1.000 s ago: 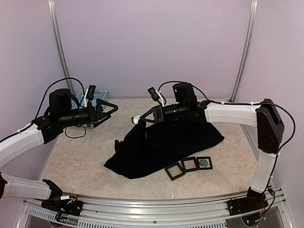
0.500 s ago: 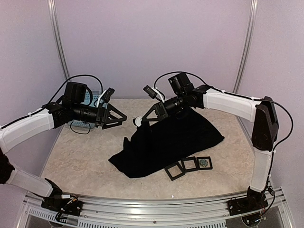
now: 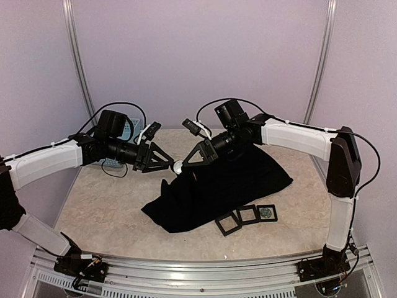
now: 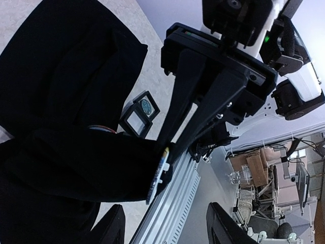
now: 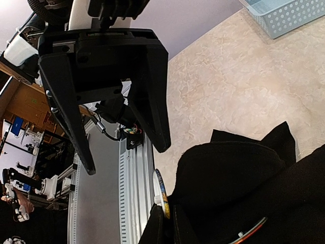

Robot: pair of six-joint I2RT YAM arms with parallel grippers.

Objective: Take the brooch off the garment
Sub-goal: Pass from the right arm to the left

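When viewed from the top camera, shows the garment [image 3: 223,186] heaped on the table [image 3: 99,208], right of centre, with one corner raised off the surface toward the left. Shows the right gripper [image 3: 188,163] at that raised corner, fingers drawn together on the black fabric, and the brooch [image 3: 178,166], a small pale disc, at the tip of the raised fold. Places the left gripper [image 3: 167,164] just beside the brooch on the other side, facing the right one, fingers spread; cannot tell from here whether touching the disc. Also takes in three small black square frames [image 3: 248,216] in a row just beside the garment's near edge, and a light-blue basket [image 3: 127,129] behind the left arm. From the left wrist camera, catches its own fingertips [image 4: 114,226] well apart at the bottom edge, and looks straight at the right gripper [image 4: 170,151], both fingers converging to a pinch on the fabric. Finds the brooch [image 4: 159,175] edge-on just below that pinch, a thin disc with a white, yellow and blue rim, on a fold of the garment [image 4: 66,101], with two of the frames [image 4: 139,113] on the table beyond. From the right wrist camera, sees the left gripper [image 5: 126,157] opposite, fingers wide apart, near the brooch [image 5: 160,195] with a gap showing between. Sets the disc edge-on at the left rim of the bunched garment [image 5: 228,178], and the basket [image 5: 284,18] in the top right corner.
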